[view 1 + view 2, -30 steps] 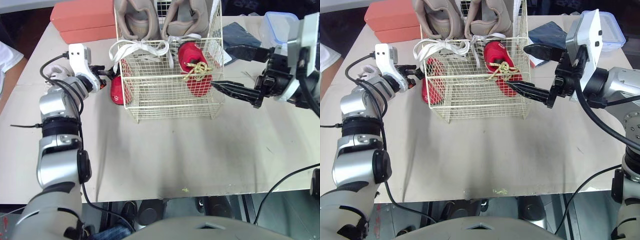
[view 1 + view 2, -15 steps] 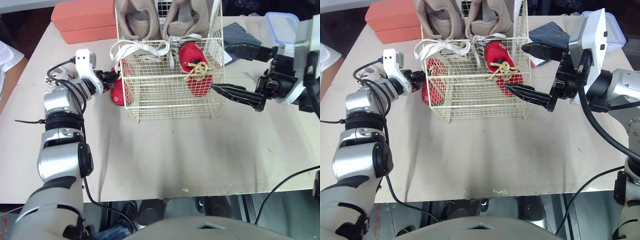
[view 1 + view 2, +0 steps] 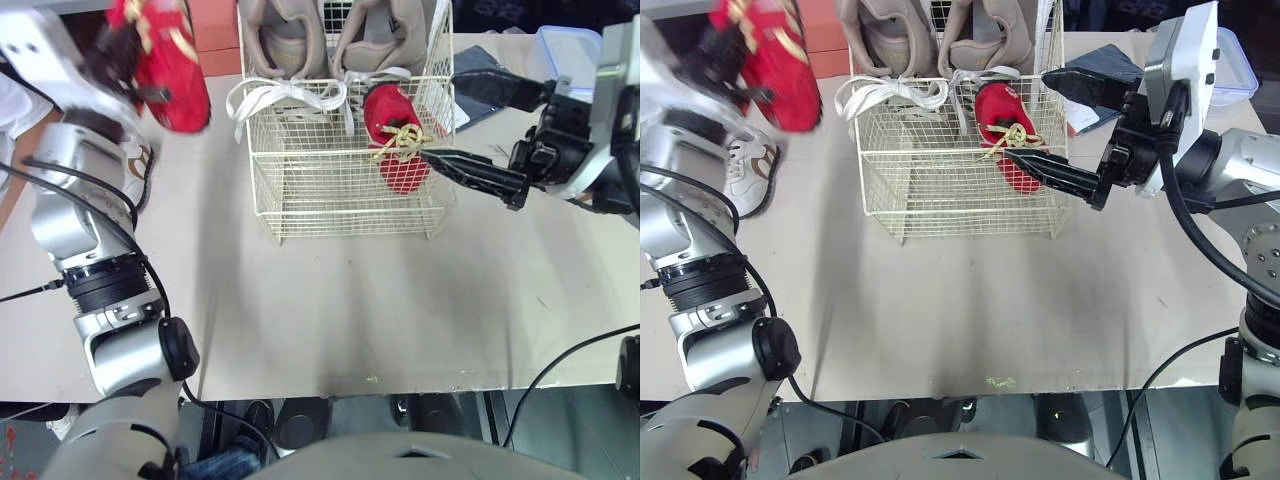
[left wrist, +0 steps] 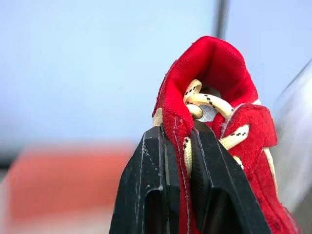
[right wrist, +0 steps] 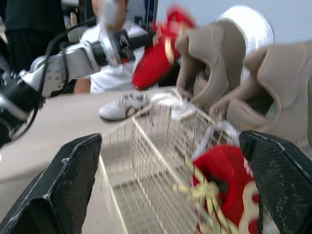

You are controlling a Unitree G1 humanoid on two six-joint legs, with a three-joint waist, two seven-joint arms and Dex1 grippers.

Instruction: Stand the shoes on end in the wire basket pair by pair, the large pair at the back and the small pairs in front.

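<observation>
Up to the left of the wire basket [image 3: 340,195], the left gripper [image 4: 178,134] clamps a red shoe [image 3: 172,80] by its laced collar, high in the air. The twin red shoe [image 3: 395,135] stands on end in the basket's front right, before the beige pair [image 3: 290,35]. The right gripper [image 3: 440,117] hovers beside the basket's right wall, fingers spread wide

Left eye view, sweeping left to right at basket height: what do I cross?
Raised red shoe in the left gripper → beige pair → second red shoe, inside the wire basket → right gripper → plastic container.
</observation>
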